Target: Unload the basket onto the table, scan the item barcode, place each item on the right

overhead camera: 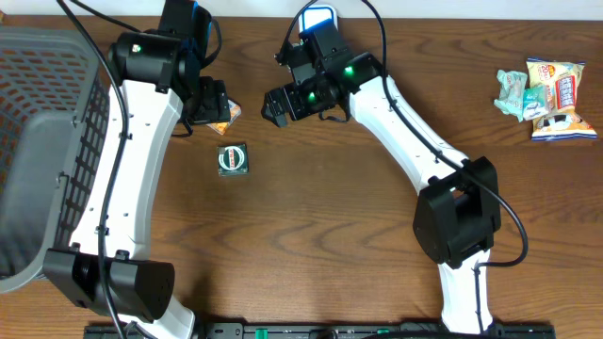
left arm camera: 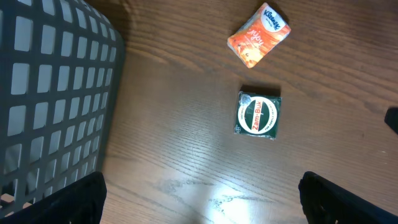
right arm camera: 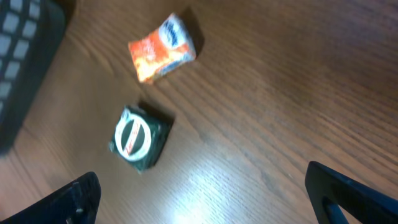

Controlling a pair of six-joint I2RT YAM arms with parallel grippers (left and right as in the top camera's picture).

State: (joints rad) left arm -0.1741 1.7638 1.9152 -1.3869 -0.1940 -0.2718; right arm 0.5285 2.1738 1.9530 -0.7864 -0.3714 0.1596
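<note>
The small green box (left arm camera: 258, 114) lies flat on the wooden table (overhead camera: 330, 235), round label up, between my two arms, and nothing touches it. Near it, toward the far edge, lies an orange tissue pack (left arm camera: 259, 34). My left claw (left arm camera: 202, 180) hangs above them, fingers wide apart and empty. My right claw (right arm camera: 202, 171) is also spread apart and holds nothing. A dark basket (overhead camera: 38, 141) stands at my left, and snack packets (overhead camera: 546, 94) lie well apart at my right.

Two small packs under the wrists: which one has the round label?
The dark green square Zam-Buk box. The orange Kleenex pack beside it is oblong, with no round label.
</note>
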